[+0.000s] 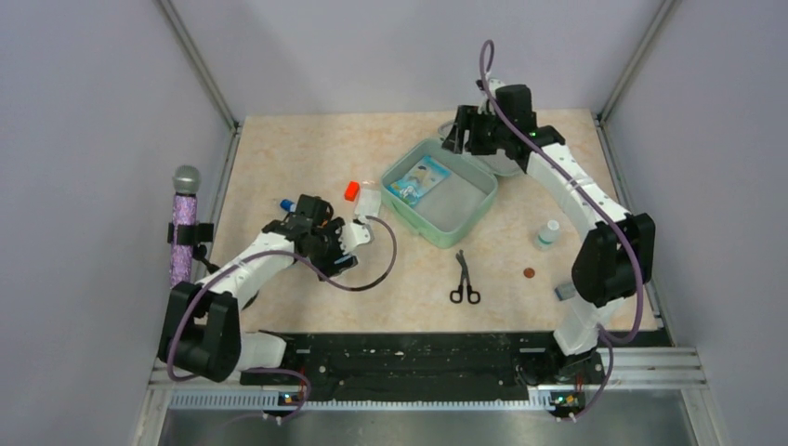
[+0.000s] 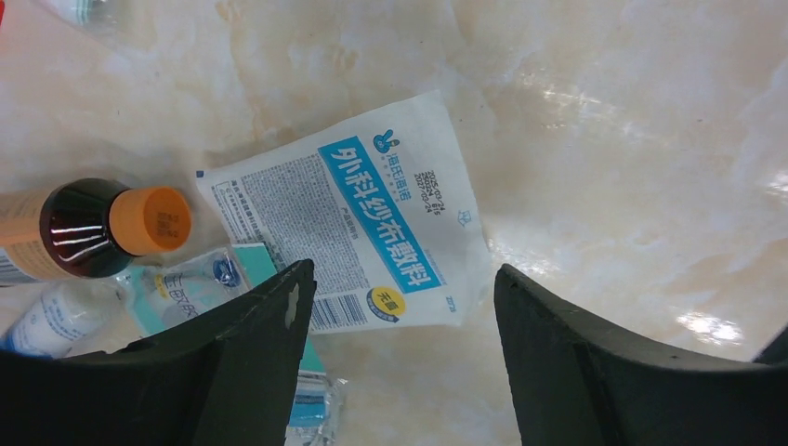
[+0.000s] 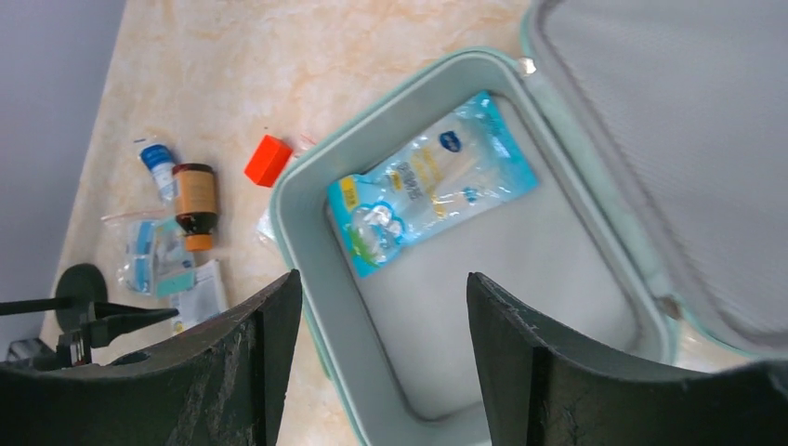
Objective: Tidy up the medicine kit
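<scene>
Two wide, empty tools: left tool (image 2: 404,279), right tool (image 3: 383,279); beige marbled tabletop (image 1: 307,149), grey walls (image 1: 93,93); brown disc (image 1: 529,273), perhaps coin.

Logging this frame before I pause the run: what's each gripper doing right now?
Left gripper: open, empty, over the white printed gauze packet.
Right gripper: open, empty, over the open mint-green case.

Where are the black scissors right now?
In the top view, the scissors lie just on the near side of the green case, left of a small brown disc.
</scene>
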